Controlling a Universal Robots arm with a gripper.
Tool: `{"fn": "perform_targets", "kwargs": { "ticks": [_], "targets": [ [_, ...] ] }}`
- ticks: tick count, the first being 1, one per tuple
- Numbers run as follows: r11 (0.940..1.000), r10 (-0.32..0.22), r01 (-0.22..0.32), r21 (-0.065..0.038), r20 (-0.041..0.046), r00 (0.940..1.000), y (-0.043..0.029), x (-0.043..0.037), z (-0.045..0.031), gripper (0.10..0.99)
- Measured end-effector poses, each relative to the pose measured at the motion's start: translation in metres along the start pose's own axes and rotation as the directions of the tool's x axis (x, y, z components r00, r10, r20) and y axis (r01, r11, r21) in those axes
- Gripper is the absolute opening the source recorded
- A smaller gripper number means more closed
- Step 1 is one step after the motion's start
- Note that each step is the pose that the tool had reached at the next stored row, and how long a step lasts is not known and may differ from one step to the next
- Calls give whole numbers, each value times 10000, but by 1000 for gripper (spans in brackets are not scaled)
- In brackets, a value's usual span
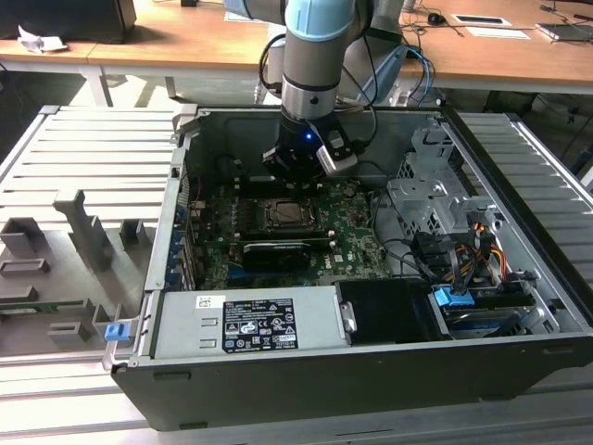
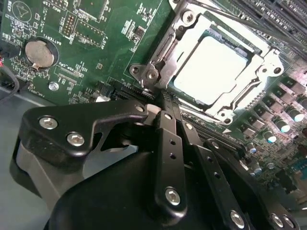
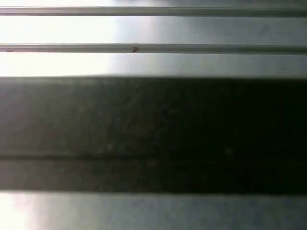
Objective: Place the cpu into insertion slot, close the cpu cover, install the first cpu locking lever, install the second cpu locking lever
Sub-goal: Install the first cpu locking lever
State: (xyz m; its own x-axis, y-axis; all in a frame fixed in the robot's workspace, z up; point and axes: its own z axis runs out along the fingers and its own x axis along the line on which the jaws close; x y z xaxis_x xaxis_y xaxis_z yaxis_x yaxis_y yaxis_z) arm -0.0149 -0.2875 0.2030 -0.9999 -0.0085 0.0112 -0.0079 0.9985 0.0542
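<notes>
One open computer case (image 1: 278, 389) sits on a ribbed grey table (image 1: 83, 158) in the exterior view. Nearest the camera, inside the case, is a grey box with a white label (image 1: 246, 324). A little blue clip (image 1: 116, 331) sticks out at the case's near corner, on the exterior view's left. Behind the grey box lies the green board (image 1: 347, 232). A long black card (image 1: 278, 252) stands on it. Just behind the card is the insertion slot (image 1: 283, 215), a square with a shiny rim.

The tool (image 1: 295, 171) hangs over the board, just behind the slot, on the end of the grey arm (image 1: 315, 56). Far back are brown wooden desks (image 1: 185, 42).

In the second wrist view the tool (image 2: 160, 98) has its two black fingers (image 2: 169, 143) pressed together. Its tip is just beside one corner of the cpu cover (image 2: 218, 109). I cannot tell if it pinches anything there. The cover lies flat and shut. The cpu (image 2: 211, 64) shows through its square hole, lying in the slot with its silver top up. A round silver battery (image 2: 37, 51) sits on the board, well apart from the slot.
</notes>
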Motion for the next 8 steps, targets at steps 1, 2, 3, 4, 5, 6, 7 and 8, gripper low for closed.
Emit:
{"fn": "perform_targets", "kwargs": {
  "ticks": [1,2,3,4,5,6,7,8],
  "targets": [
    [10000,1,-1,-1,2,10000,0,-1,0,106],
    [10000,0,0,-39,3,10000,4,-1,-64,106],
    [10000,0,0,-48,4,10000,7,0,-115,106],
    [10000,0,0,-50,3,10000,9,2,-146,106],
    [10000,0,0,-53,1,10000,10,6,-178,106],
    [10000,-3,3,-59,2,10000,11,20,-194,106],
    [10000,-3,3,-62,3,10000,11,38,-203,106],
    [10000,-2,2,-67,8,10000,12,69,-215,106]
  ]
}}
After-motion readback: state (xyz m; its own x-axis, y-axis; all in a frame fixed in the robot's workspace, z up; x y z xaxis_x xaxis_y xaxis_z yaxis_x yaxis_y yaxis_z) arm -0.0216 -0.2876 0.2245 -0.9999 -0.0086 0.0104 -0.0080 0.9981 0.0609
